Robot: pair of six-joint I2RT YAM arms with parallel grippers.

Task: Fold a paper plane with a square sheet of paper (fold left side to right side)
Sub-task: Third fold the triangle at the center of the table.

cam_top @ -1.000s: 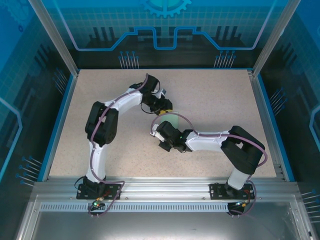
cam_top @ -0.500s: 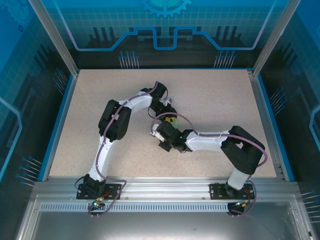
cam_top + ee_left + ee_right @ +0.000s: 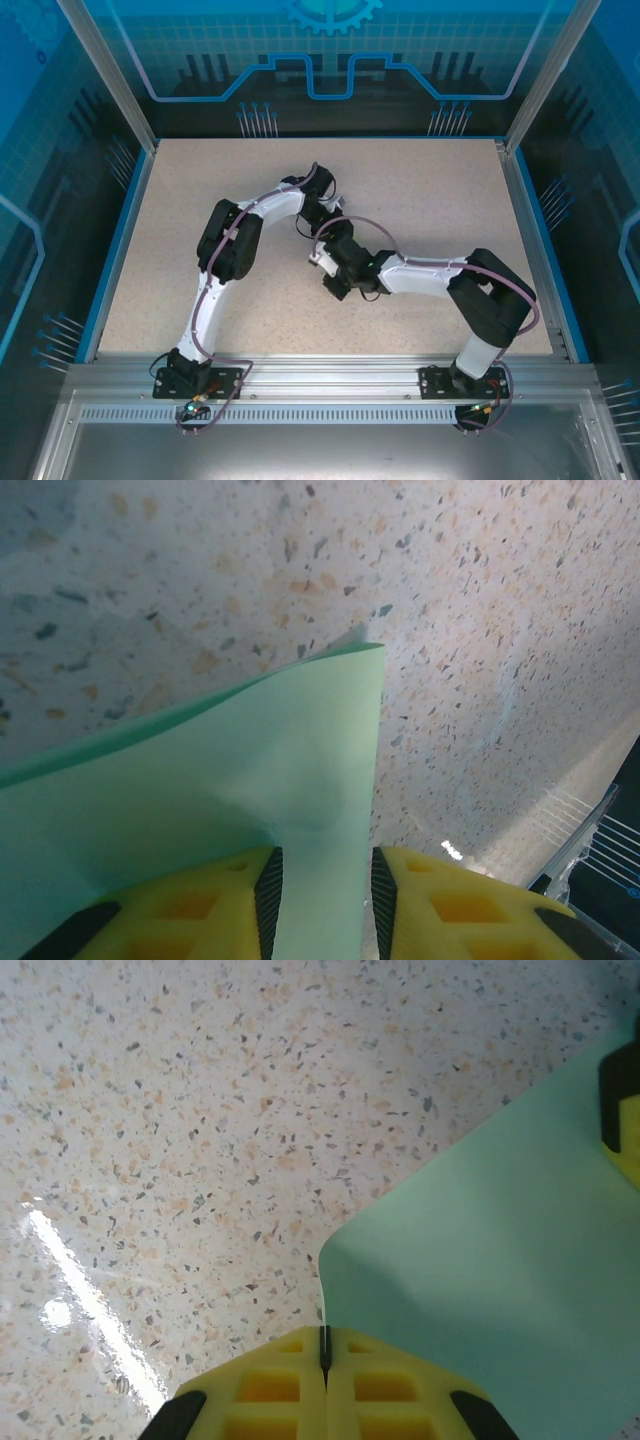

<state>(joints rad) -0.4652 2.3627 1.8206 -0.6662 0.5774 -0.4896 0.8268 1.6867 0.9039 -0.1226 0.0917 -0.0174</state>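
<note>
The square sheet of paper [image 3: 250, 770] is pale mint green and bowed up off the speckled table, its corner pointing away in the left wrist view. My left gripper [image 3: 322, 900] has its yellow fingers [image 3: 200, 910] apart, and a strip of the sheet runs between the black pads. My right gripper [image 3: 324, 1345] is shut on the sheet's thin edge, and the paper [image 3: 500, 1260] spreads out to its right. A left finger [image 3: 622, 1110] rests at that sheet's far edge. From above, the left gripper [image 3: 335, 228] and right gripper [image 3: 327, 257] meet at mid-table, covering the sheet.
The speckled tabletop [image 3: 420, 190] lies open around both arms, inside a blue rim [image 3: 115, 250]. A metal rail [image 3: 330, 372] runs along the near edge by the arm bases. A glare streak [image 3: 80, 1290] crosses the table left of the right gripper.
My left arm has shifted slightly right and nearer, its gripper still close to the right gripper. The green paper seen between them earlier is now covered. The right wrist shifted slightly away.
</note>
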